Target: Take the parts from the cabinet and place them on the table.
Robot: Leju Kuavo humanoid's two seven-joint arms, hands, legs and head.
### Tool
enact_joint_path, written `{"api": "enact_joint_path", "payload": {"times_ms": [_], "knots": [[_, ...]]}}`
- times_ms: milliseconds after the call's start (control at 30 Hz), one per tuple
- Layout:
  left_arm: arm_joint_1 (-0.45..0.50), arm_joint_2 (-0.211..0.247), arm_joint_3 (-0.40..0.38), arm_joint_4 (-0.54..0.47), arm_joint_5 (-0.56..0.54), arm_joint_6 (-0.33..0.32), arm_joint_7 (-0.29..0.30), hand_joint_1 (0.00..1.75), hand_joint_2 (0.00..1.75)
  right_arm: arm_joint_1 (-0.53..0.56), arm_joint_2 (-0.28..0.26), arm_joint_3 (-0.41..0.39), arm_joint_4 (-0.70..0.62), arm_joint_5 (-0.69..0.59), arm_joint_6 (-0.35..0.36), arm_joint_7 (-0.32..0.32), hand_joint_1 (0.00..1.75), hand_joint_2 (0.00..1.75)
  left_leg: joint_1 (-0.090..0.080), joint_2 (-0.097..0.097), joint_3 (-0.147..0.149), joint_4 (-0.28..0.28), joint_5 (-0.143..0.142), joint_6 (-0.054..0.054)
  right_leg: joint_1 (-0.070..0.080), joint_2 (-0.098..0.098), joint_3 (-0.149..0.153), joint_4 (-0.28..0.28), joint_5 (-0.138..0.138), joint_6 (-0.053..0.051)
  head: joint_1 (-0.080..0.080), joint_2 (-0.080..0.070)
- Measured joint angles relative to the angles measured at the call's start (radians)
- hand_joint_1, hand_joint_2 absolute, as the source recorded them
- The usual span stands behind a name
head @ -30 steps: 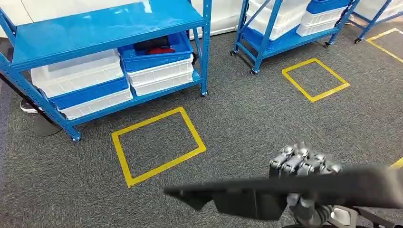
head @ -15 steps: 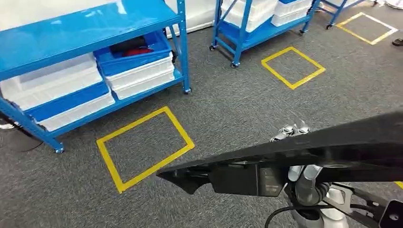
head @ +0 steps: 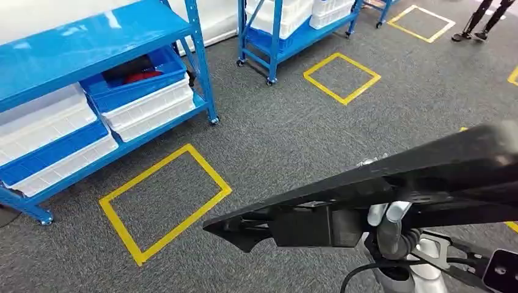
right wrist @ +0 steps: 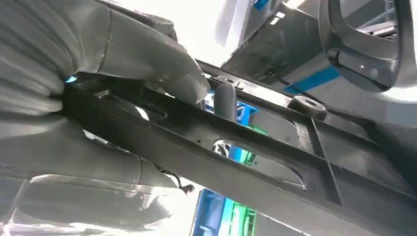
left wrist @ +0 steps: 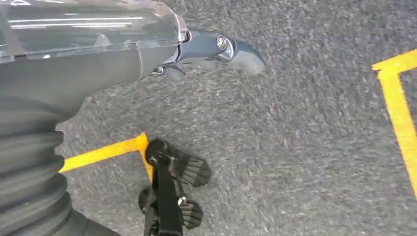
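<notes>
R hand (right wrist: 113,113) fingers pinching long black part (head: 379,189) | L hand (left wrist: 216,49) fingers: can't tell | rack (head: 91,36) at 10 o'clock | tip: keep part level, grip firm.

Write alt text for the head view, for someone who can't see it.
A long black part, held by the robot's right hand, crosses the lower right of the view above grey carpet. Behind it a yellow tape square marks the floor before a blue rack stacked with white and blue bins.
</notes>
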State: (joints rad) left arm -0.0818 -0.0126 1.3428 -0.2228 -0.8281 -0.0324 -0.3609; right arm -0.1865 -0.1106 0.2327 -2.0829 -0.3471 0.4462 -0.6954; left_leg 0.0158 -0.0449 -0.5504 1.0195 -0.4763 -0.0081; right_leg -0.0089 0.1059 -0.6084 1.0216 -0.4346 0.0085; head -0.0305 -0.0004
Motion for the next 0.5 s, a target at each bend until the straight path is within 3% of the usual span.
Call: {"api": "enact_joint_path", "payload": {"times_ms": [33, 67, 100, 167, 200, 233, 267, 300, 333, 367, 400, 500], "knots": [[-0.001, 0.000, 0.000, 0.000, -0.005, -0.001, 0.000, 0.00, 1.75, 0.001, 0.000, 0.000, 0.000, 0.003, 0.010, 0.000, 1.75, 1.75, 0.007, 0.011, 0.002, -0.010, 0.007, 0.010, 0.000, -0.003, -0.002, 0.004, -0.003, 0.004, 0.000, 0.000], [-0.002, 0.002, 0.000, 0.000, -0.010, -0.003, 0.002, 0.00, 1.75, 0.004, 0.000, -0.002, 0.000, 0.006, 0.022, 0.000, 1.75, 1.75, 0.007, 0.023, 0.004, -0.014, 0.010, 0.015, 0.003, -0.052, -0.010, 0.025, -0.019, 0.008, 0.000, 0.000], [0.000, 0.003, 0.000, 0.000, -0.012, -0.003, 0.005, 0.00, 1.75, 0.005, 0.002, -0.003, 0.000, 0.010, 0.028, 0.000, 1.75, 1.75, 0.005, 0.032, 0.004, -0.015, 0.010, 0.022, 0.003, -0.082, -0.037, 0.080, -0.056, 0.013, 0.000, 0.000], [0.005, 0.004, 0.000, 0.000, -0.019, -0.003, 0.019, 0.00, 1.75, 0.021, 0.012, -0.010, 0.000, 0.022, 0.040, 0.000, 1.75, 1.75, 0.002, 0.055, 0.002, -0.015, 0.009, 0.024, -0.002, -0.097, -0.116, 0.243, -0.130, 0.021, 0.000, 0.000], [0.007, 0.005, 0.000, 0.000, -0.018, -0.002, 0.028, 0.00, 1.75, 0.033, 0.015, -0.014, 0.000, 0.028, 0.043, 0.000, 1.75, 1.75, 0.001, 0.064, 0.001, -0.014, 0.009, 0.025, -0.004, -0.098, -0.145, 0.301, -0.145, 0.023, 0.000, 0.000], [0.007, 0.006, 0.000, 0.000, -0.018, 0.003, 0.036, 0.00, 1.75, 0.044, 0.019, -0.019, 0.000, 0.032, 0.047, 0.000, 1.75, 1.75, 0.000, 0.074, 0.001, -0.014, 0.008, 0.024, -0.005, -0.100, -0.151, 0.312, -0.136, 0.023, 0.000, 0.000], [0.006, 0.007, 0.000, 0.000, -0.016, 0.012, 0.041, 0.00, 1.75, 0.053, 0.022, -0.028, 0.000, 0.037, 0.053, 0.000, 1.75, 1.75, 0.000, 0.083, 0.002, -0.014, 0.007, 0.024, -0.005, -0.102, -0.132, 0.274, -0.107, 0.022, 0.000, 0.000], [0.005, 0.007, 0.000, 0.000, -0.008, 0.019, 0.044, 0.00, 1.75, 0.060, 0.024, -0.038, 0.000, 0.038, 0.061, 0.000, 1.75, 1.75, -0.001, 0.092, 0.004, -0.014, 0.005, 0.022, -0.004, -0.107, -0.089, 0.195, -0.066, 0.018, 0.000, 0.000], [0.004, 0.007, 0.002, 0.000, -0.003, 0.023, 0.046, 0.00, 1.75, 0.067, 0.025, -0.054, 0.000, 0.038, 0.069, 0.000, 1.75, 1.75, -0.002, 0.100, 0.007, -0.014, 0.003, 0.020, -0.002, -0.124, -0.031, 0.088, -0.023, 0.011, 0.000, 0.000], [0.004, 0.007, 0.003, 0.000, 0.000, 0.023, 0.047, 0.00, 1.75, 0.072, 0.025, -0.069, 0.000, 0.037, 0.078, 0.000, 1.75, 1.75, -0.003, 0.107, 0.010, -0.015, 0.002, 0.018, 0.006, -0.165, 0.014, 0.009, -0.008, -0.001, 0.000, 0.000], [0.003, 0.007, 0.004, 0.000, 0.001, 0.021, 0.049, 0.00, 1.75, 0.077, 0.026, -0.086, 0.000, 0.036, 0.088, 0.000, 1.75, 1.75, -0.011, 0.113, 0.010, -0.013, -0.003, 0.011, 0.016, -0.184, 0.018, -0.004, -0.020, -0.009, 0.000, 0.000], [0.000, 0.007, 0.006, 0.000, 0.003, 0.008, 0.053, 0.00, 1.75, 0.096, 0.035, -0.122, 0.001, 0.037, 0.114, -0.001, 1.75, 1.75, -0.007, 0.137, 0.017, -0.021, -0.002, -0.005, 0.020, -0.147, 0.011, -0.006, -0.015, -0.019, 0.000, 0.000]]}}
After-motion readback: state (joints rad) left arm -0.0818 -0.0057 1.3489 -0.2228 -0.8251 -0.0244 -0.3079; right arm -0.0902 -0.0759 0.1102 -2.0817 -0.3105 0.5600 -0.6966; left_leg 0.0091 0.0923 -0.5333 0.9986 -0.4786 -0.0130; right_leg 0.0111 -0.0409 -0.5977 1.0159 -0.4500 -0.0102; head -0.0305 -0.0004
